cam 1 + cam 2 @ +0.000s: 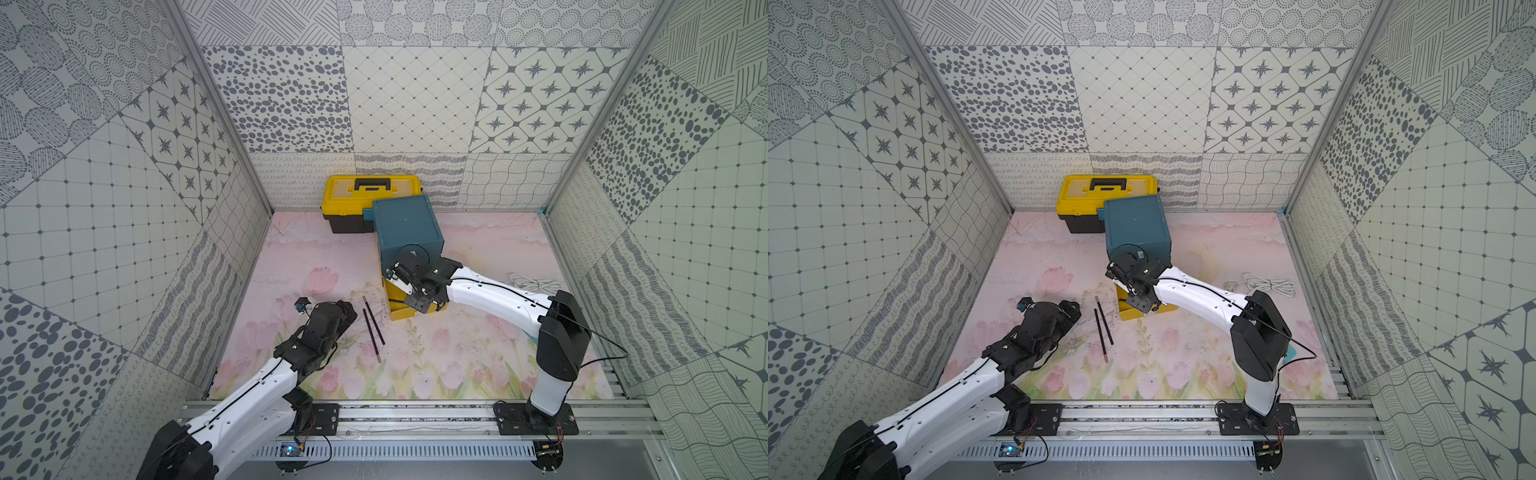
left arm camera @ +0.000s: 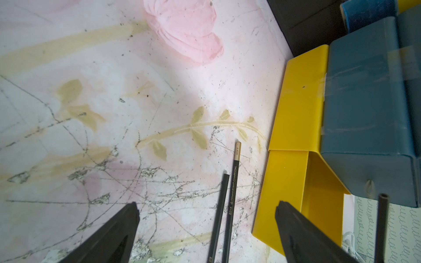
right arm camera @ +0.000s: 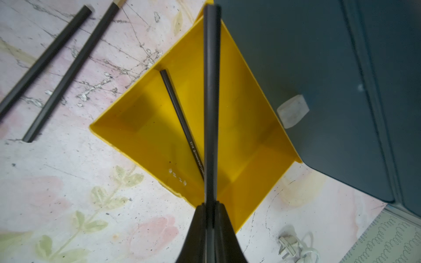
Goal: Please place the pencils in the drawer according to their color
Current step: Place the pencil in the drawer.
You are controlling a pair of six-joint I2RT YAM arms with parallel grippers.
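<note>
1. In both top views the right arm's wrist hides the front of the teal cabinet [image 1: 405, 226] at the mat's [image 1: 457, 353] 12 o'clock, and much of its open yellow drawer [image 3: 150, 127].
2. The left gripper [image 2: 207, 205] is hidden under its wrist there. Its wrist view shows the fingers spread wide and empty above two black pencils [image 2: 231, 205], which lie at about the drawer's 9 o'clock.
3. The right gripper [image 3: 210, 206] pinches a blurred dark pencil [image 3: 211, 102] over the drawer, where another pencil [image 3: 180, 118] lies.
4. The right arm reaches in from 4 o'clock, and the left arm comes in low from 7 o'clock.

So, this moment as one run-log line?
right pincer: shut on black pencil above open yellow drawer | drawer: one pencil inside | left pincer: open near two pencils
</note>
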